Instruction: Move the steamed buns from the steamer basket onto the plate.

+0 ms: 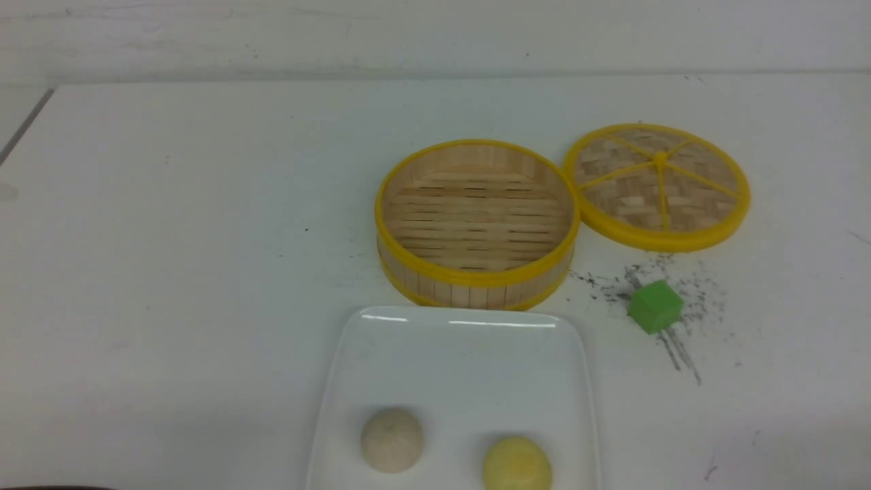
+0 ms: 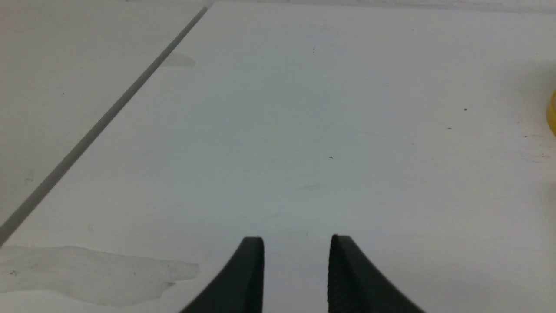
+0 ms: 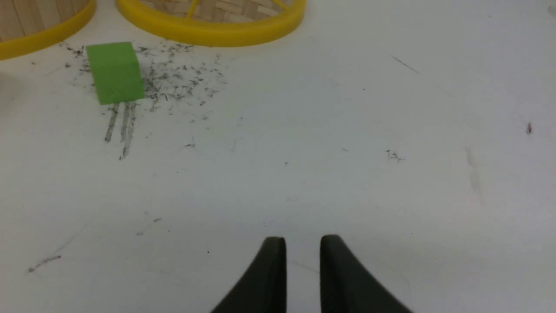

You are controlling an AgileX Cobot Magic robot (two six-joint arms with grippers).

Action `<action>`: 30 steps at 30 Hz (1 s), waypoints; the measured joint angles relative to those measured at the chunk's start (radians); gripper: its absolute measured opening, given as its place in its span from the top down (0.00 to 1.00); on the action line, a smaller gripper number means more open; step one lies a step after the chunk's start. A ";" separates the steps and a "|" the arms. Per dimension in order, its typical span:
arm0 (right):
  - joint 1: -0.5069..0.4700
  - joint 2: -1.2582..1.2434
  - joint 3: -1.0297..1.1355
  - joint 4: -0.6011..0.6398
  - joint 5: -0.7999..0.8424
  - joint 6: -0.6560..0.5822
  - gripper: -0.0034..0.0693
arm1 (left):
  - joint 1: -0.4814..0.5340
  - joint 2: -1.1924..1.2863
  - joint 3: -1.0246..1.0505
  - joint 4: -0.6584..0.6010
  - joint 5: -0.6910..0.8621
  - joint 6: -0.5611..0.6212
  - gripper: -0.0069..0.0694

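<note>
I can't tell from here whether this is a kitchen, a lab or a workshop. I see a scuffed white tabletop [image 1: 204, 272] with dark smudges, 1 straight grey strip [image 2: 104, 117] along it, and a plain, marked white upright surface [image 1: 435, 34] behind.

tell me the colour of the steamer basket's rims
Yellow, clearest in the front view: basket.
</note>
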 joint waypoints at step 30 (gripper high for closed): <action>0.000 0.000 0.000 0.000 -0.001 0.000 0.69 | 0.000 0.000 0.000 0.008 0.000 0.000 0.59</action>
